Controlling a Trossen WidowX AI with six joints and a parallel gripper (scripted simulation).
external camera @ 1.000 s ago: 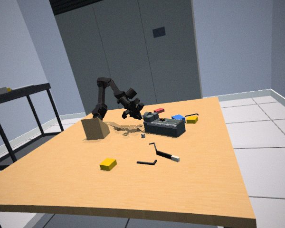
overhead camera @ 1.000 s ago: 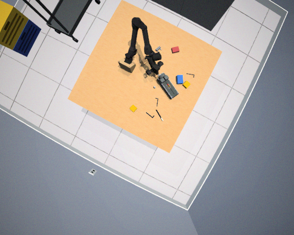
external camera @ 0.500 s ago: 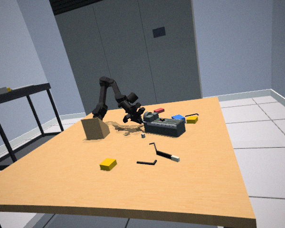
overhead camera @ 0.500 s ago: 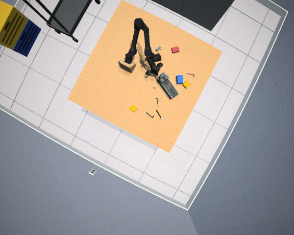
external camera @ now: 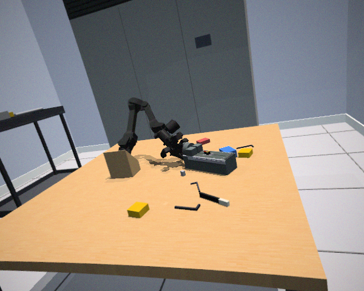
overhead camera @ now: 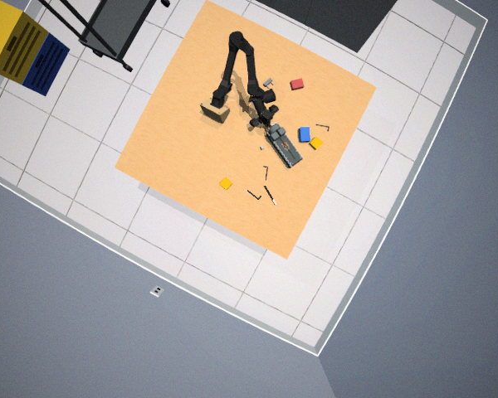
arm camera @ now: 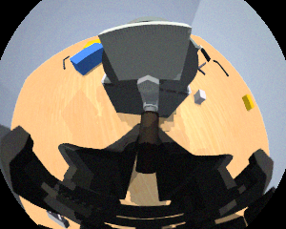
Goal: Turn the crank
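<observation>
The machine is a long dark grey box on the wooden table. A red pointer sits on its top slide, toward the crank end. The brass marks are too small to tell apart. In the wrist view a grey crank arm on the near end of the machine carries a brown handle that points at the camera. My gripper is at that end and is shut on the handle.
A blue block and a yellow block lie beside the machine. A red block lies beyond it. A small grey cube, hex keys, a screwdriver and another yellow block lie nearer.
</observation>
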